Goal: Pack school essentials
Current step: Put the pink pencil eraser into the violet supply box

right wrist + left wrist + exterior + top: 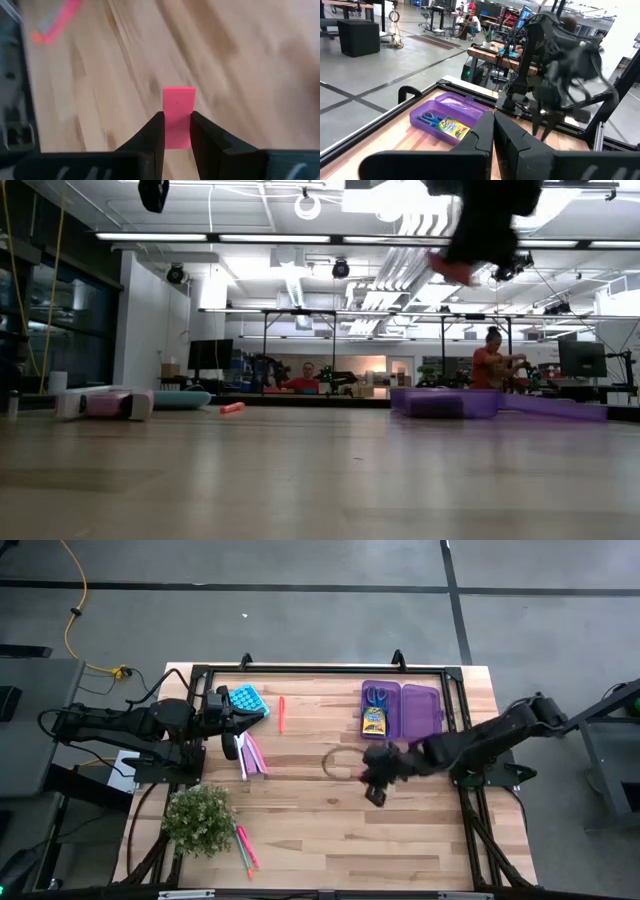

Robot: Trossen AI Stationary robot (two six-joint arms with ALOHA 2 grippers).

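Right tool pinched shut on the pink eraser, held above the surface just short of the purple case; left tool closed, empty, well away from the case.

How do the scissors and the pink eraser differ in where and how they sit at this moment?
The scissors lie flat inside the open purple case, beside the crayon box; the pink eraser is outside it, clamped in the right tool. The scissors rest untouched; the eraser hangs above the table. The scissors are blue-handled, the eraser plain pink.
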